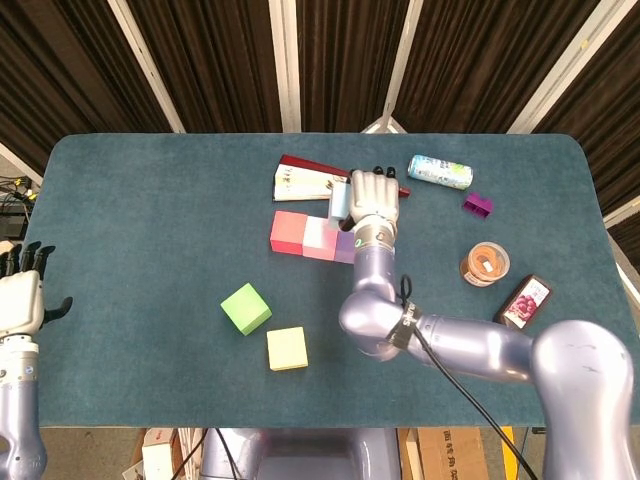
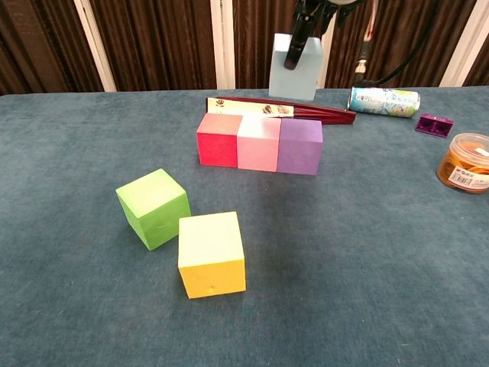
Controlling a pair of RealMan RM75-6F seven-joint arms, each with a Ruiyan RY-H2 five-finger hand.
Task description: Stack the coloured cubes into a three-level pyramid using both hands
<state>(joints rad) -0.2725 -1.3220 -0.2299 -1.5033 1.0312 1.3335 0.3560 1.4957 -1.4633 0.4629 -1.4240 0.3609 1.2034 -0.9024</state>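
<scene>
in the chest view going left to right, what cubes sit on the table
green cube → yellow cube → red cube → pink cube → purple cube

1. A row of three cubes (image 2: 259, 142) is sitting on the surface (image 2: 367, 252).
2. A held cube (image 2: 295, 67) is hanging above the row, over its right part.
3. A fan (image 2: 279, 110) is lying just behind the row.
4. Two loose cubes (image 2: 183, 229) are close together, in front of the row and to its left.
5. A can (image 2: 383, 101) is lying behind and right of the row.
</scene>
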